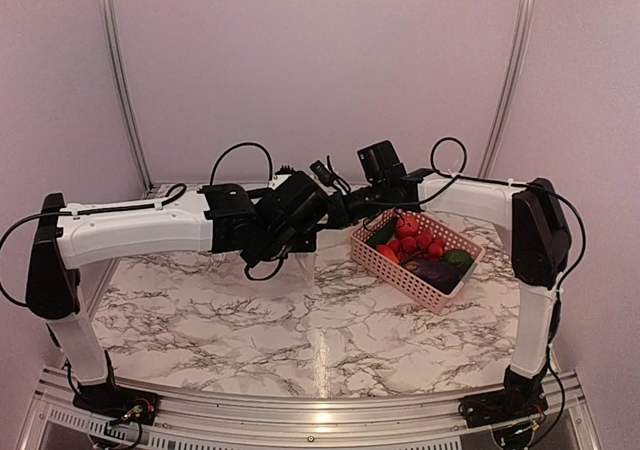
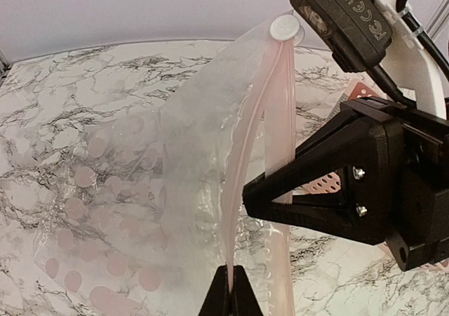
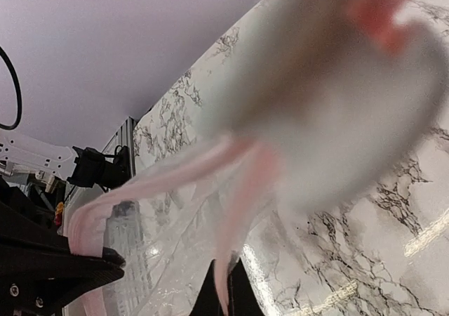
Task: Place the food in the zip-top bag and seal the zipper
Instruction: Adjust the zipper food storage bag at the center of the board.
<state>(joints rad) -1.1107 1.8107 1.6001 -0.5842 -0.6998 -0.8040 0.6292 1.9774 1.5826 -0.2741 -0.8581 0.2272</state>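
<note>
Marble-print table (image 1: 200, 320) sits in a pale-walled booth, and both arms meet over its middle. The bag (image 2: 189, 154) hangs between them, clear and crinkly, with its lower part draped on the table. The left gripper (image 2: 231, 298) is clamped on one lip of the zipper (image 2: 238, 161), at 6 o'clock in its own view. The right gripper (image 3: 224, 298) is pinched shut on a pink strip too, which I judge to be the other lip. The two lips join at a white slider (image 2: 284, 27) at 12 o'clock in the left wrist view. No food (image 1: 415, 242) is in the bag yet. It all lies in the basket (image 1: 372, 253), at 3 o'clock from the bag in the top view.

The step in hand looks like spreading the mouth. To do it well:
- Draw the lips apart slowly and squarely, so neither strip slips from its pinch.
- Keep the pull away from the slider end, where the lips cannot part.
- Leave the bag's body resting on the table as an anchor.
- Turn the mouth toward 3 o'clock so the food has a short way to travel.
- One arm will probably have to let go to fetch the food, so spread the mouth wide enough to stay open under a single grip.
</note>
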